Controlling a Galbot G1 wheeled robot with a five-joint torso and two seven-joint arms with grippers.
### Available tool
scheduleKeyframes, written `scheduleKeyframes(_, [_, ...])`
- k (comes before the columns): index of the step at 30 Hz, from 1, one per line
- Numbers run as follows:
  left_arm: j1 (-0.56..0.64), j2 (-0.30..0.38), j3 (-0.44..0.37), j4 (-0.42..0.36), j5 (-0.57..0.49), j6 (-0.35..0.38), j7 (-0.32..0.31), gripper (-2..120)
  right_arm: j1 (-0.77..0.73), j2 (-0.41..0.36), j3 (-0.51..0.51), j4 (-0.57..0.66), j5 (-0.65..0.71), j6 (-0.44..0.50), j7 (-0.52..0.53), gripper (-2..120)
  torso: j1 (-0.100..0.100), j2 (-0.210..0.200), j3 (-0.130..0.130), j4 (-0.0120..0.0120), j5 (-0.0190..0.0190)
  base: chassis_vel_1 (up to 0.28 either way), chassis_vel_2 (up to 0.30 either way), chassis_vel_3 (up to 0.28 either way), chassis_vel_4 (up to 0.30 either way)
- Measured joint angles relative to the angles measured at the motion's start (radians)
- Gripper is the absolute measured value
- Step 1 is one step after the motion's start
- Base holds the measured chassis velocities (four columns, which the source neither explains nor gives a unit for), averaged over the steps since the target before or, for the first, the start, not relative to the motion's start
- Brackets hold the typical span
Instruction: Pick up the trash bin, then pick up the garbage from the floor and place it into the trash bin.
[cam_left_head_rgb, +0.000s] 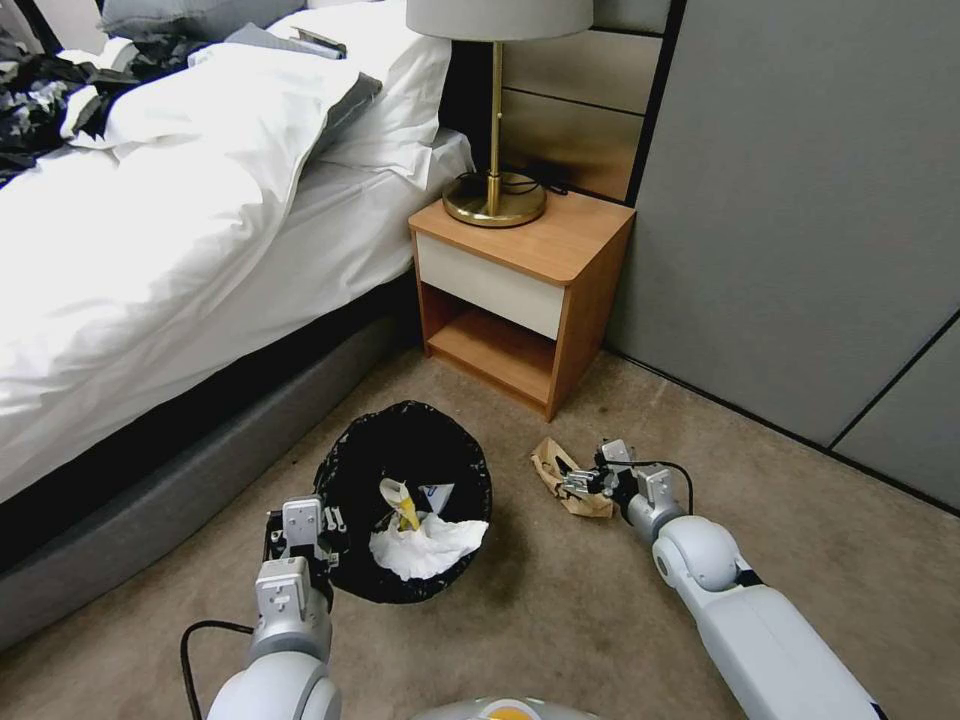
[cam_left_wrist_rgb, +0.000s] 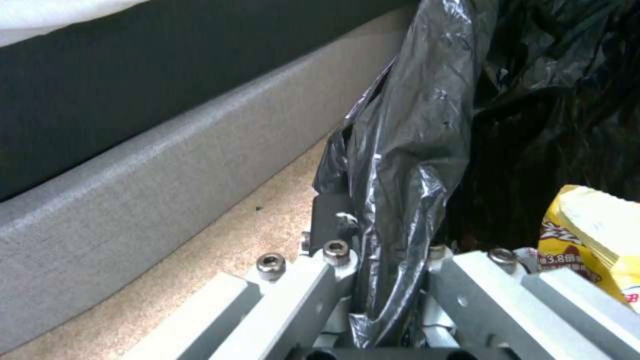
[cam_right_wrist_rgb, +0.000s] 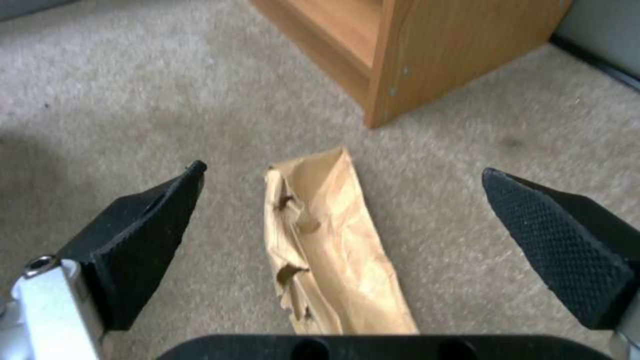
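My left claw (cam_left_head_rgb: 300, 535) is clamped on the trash bin (cam_left_head_rgb: 405, 500) rim at its 8 o'clock, bed frame (cam_left_wrist_rgb: 133, 165) close beside. My right claw (cam_right_wrist_rgb: 343, 200) hangs spread over crumpled brown paper (cam_right_wrist_rgb: 330, 250) on carpet; nightstand (cam_left_head_rgb: 520, 290) corner at 12 o'clock.
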Motion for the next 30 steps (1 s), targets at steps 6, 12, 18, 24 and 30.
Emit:
scheduleKeyframes(6, [0.003,-0.003,0.005,0.001,0.007,0.0,-0.001,1,0.026,0.013,-0.006,-0.047,-0.003,-0.017,-0.01,100,0.0,0.0,0.0,0.0001,-0.0001,0.0,0.0,0.0,0.0])
scheduleKeyframes(12, [0.007,-0.004,0.007,0.001,0.011,-0.001,-0.001,1,0.059,0.027,-0.015,-0.12,-0.019,-0.02,-0.024,100,0.0,0.0,0.0,0.0,-0.0002,0.0,0.0,0.0,0.0])
scheduleKeyframes(18, [0.01,-0.01,0.011,0.002,0.018,-0.002,-0.001,1,0.102,0.047,-0.031,-0.218,-0.051,-0.016,-0.038,100,0.0,0.0,0.0,0.0,-0.0002,0.0,0.0,0.0,0.0])
scheduleKeyframes(24, [0.016,-0.015,0.01,0.002,0.021,-0.003,-0.003,1,0.149,0.072,-0.04,-0.337,-0.085,0.008,-0.044,100,0.0,0.0,0.0,0.0001,0.0,0.0,0.0,0.0,0.0])
scheduleKeyframes(30, [0.016,-0.018,0.008,0.002,0.022,-0.005,-0.003,1,0.17,0.085,-0.042,-0.398,-0.107,0.033,-0.048,98,0.0,0.0,0.0,0.0,-0.0001,0.0,0.0,0.0,0.0])
